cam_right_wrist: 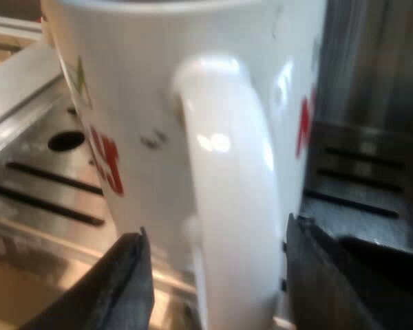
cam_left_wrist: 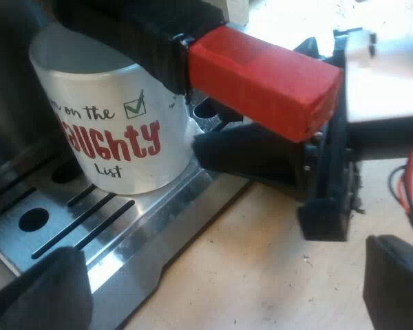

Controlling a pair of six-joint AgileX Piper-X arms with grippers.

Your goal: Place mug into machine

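A white mug [cam_left_wrist: 110, 130] with red "NAUGHTY" lettering stands upright on the espresso machine's slotted metal drip tray [cam_left_wrist: 134, 234]. Just above it juts the locked holder's dark handle with its red end [cam_left_wrist: 261, 79]. My right gripper [cam_left_wrist: 217, 148] reaches in at the mug's handle side. In the right wrist view the mug's white handle [cam_right_wrist: 227, 206] sits between my right gripper's [cam_right_wrist: 217, 275] black fingers [cam_right_wrist: 124, 282], with a gap showing on one side. My left gripper [cam_left_wrist: 220, 295] hangs open over the tray's front edge, holding nothing.
The drip tray [cam_right_wrist: 41, 185] has long slots and round holes. A pale wooden tabletop [cam_left_wrist: 261, 261] lies in front of the machine. The machine's dark front wall [cam_right_wrist: 372, 82] rises close behind the mug.
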